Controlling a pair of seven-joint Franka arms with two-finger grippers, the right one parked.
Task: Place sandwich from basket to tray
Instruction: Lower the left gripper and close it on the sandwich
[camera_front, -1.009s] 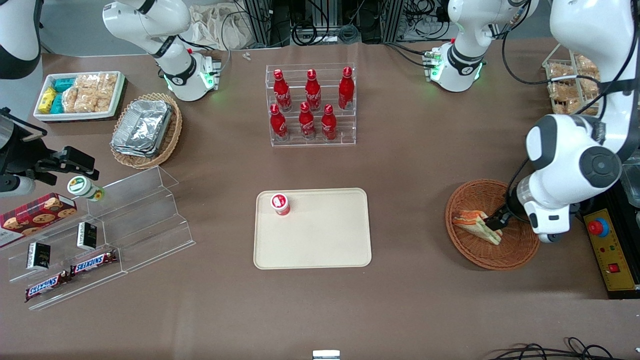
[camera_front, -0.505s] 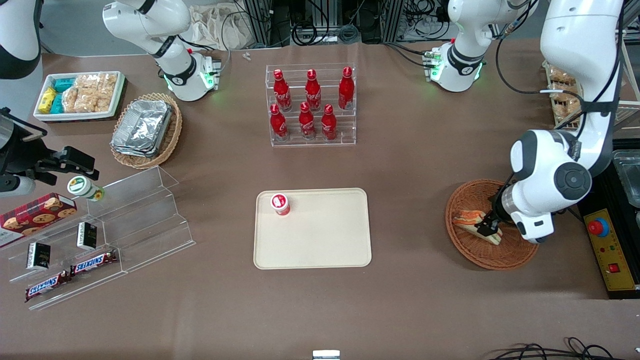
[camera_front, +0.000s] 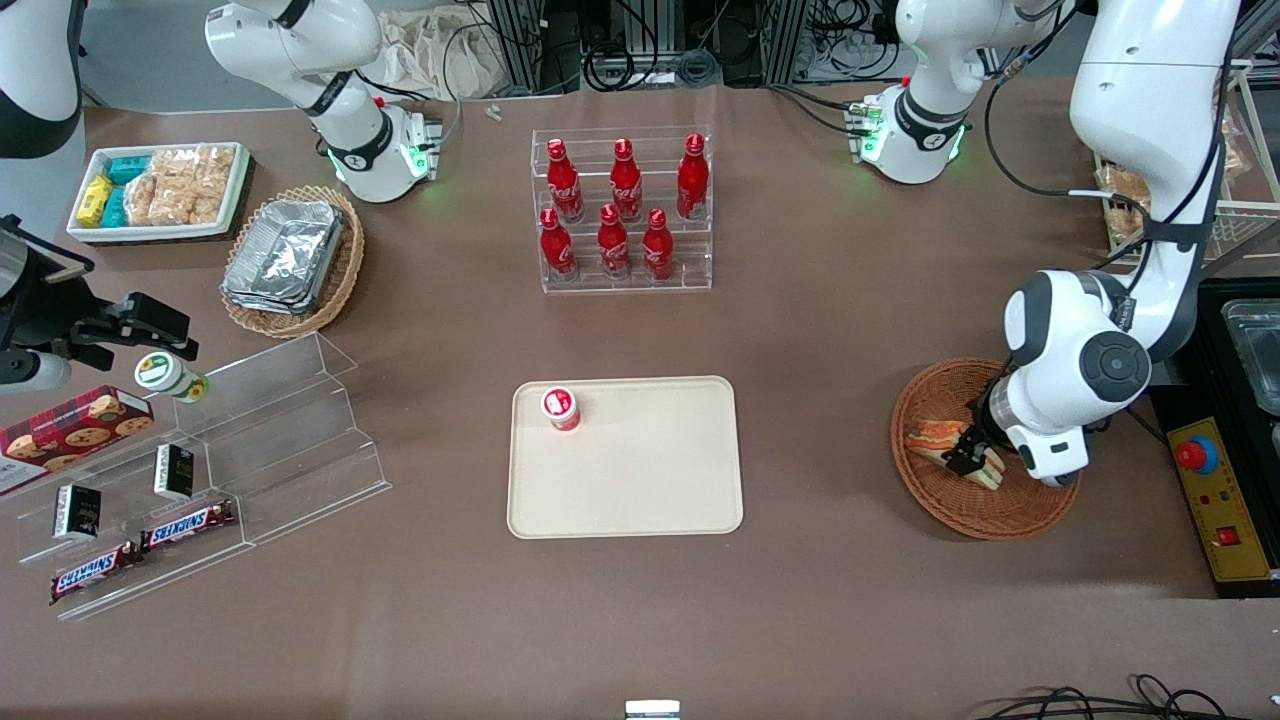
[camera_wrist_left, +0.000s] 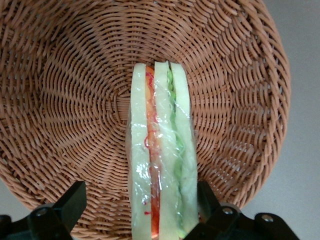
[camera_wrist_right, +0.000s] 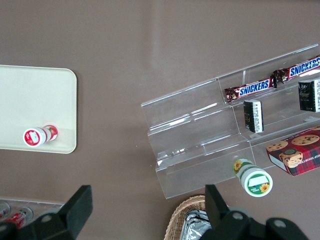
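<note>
**Setting: brown bench in a laboratory bay, evenly lit**

A matt brown bench is recorded filling nearly the whole front view, with only soft, short shadows cast on it. At its edge farthest from the front camera, a grey floor, aluminium frame posts, coiled black cables and a crumpled pale cloth are seen. At the working arm's end, a black control box with a yellow panel and a red push button is placed, with a wire rack farther from the camera. More cables are noted at the nearest edge.
</note>
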